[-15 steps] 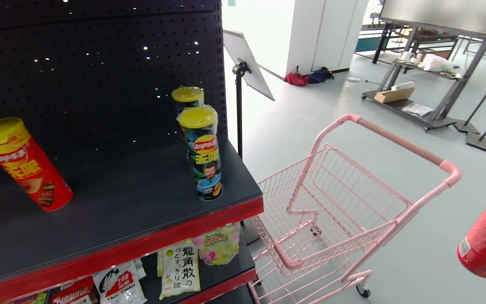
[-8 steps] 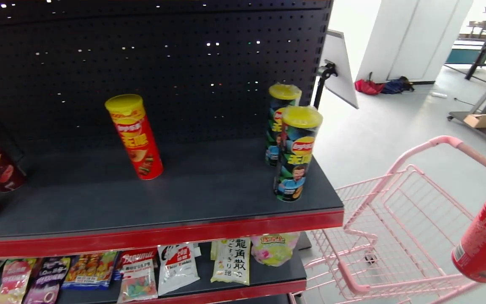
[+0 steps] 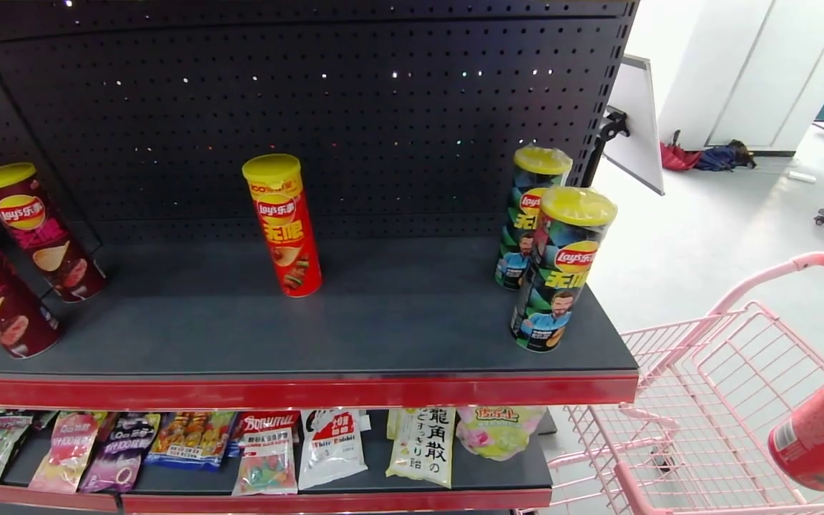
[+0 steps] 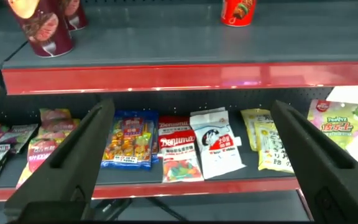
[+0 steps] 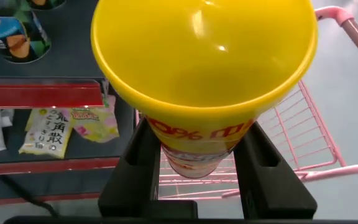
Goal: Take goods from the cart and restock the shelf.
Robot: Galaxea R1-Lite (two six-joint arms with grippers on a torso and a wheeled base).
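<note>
A red chip can with a yellow lid hangs tilted over the pink cart at the far right. My right gripper is shut on its body, one finger on each side. On the dark upper shelf stand a matching red can in the middle, two green-and-black cans at the right end and two maroon cans at the left. My left gripper is open and holds nothing, facing the lower shelf below the red shelf lip.
Snack bags lie in a row on the lower shelf. The pegboard back wall closes the shelf behind. Bare shelf room lies on both sides of the middle red can. A white board on a stand is right of the shelf.
The head camera has swung left, so the whole shelf now shows and the cart sits at the right edge. The held red can stays at the right edge.
</note>
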